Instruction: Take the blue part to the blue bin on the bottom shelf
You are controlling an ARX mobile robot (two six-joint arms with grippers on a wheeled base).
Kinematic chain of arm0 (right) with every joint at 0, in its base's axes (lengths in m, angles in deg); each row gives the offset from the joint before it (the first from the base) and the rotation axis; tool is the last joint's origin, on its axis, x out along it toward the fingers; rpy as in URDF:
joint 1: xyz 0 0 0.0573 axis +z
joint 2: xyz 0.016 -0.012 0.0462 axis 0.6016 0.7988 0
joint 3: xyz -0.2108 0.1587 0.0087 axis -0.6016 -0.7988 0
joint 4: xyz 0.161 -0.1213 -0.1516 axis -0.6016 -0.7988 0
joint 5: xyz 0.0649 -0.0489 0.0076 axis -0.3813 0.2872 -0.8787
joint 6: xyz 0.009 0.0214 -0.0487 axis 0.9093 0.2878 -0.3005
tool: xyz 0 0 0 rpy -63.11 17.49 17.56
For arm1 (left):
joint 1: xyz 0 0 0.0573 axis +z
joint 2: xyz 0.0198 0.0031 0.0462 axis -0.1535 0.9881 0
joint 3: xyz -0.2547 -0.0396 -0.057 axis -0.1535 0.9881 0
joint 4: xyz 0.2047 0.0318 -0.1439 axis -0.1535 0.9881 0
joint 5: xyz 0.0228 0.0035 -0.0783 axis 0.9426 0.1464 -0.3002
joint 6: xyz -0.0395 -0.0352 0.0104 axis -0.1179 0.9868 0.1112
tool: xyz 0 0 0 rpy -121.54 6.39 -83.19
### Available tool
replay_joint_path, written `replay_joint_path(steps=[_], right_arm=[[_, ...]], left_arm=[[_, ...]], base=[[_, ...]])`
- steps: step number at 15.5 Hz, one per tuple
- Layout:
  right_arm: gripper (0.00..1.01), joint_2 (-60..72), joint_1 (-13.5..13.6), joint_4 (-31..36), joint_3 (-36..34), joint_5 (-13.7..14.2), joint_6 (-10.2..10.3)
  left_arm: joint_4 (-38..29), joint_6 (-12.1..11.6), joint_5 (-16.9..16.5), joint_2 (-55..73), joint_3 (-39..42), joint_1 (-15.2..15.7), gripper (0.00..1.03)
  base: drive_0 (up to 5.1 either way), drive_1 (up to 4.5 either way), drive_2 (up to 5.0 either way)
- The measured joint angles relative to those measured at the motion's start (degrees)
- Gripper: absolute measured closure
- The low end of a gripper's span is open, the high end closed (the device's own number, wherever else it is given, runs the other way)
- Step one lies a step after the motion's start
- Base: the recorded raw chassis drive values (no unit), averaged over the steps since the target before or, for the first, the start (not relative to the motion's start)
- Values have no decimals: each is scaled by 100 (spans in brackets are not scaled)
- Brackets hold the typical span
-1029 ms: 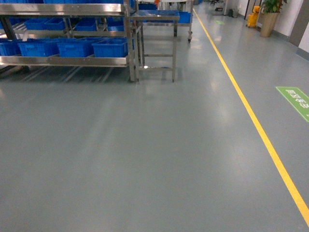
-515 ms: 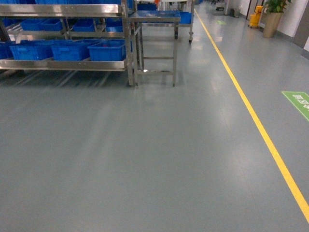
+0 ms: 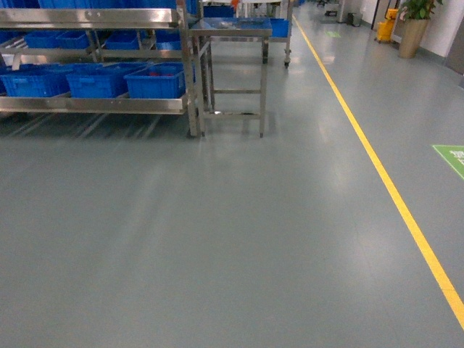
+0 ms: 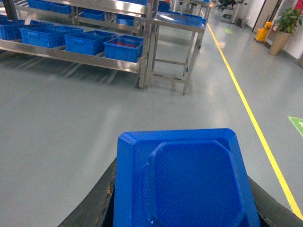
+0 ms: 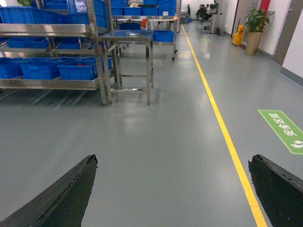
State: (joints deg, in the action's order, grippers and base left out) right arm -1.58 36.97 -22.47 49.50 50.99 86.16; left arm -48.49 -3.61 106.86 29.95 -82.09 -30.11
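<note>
Even overhead indoor light, soft glare streaks on grey floor (image 3: 217, 217), steel rack (image 3: 94, 105) gleams, mild blur throughout.

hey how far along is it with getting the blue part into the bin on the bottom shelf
Done: the left gripper holds the blue part. In hand: carrying it across open floor; the right gripper is open and empty. Left: reach the bottom shelf and drop the part into a blue bin.
</note>
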Motion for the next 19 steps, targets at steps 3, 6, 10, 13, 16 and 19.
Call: replay_joint_path(steps=[3,6,10,13,16,19], right_arm=[[3,0,0,-7,0,0,0],[3,0,0,-11,0,0,0],[3,0,0,7,0,0,0],[3,0,0,-11,0,0,0],[3,0,0,0,0,0,0],[3,0,0,7,0,0,0]], left_arm=[[-4,0,2,0,0,0,60],[9,0,2,0,0,0,60],[-7,0,2,-9,0,0,60],[-13,0,-2,-4,0,0,60],[0,0,0,-7,0,0,60],[15,0,2,-4,0,0,60]], base=[[7,409,-394],[2,403,-400],[-1,400,-403],[-2,401,-404],[-4,402,-410],[-6,400,-412]])
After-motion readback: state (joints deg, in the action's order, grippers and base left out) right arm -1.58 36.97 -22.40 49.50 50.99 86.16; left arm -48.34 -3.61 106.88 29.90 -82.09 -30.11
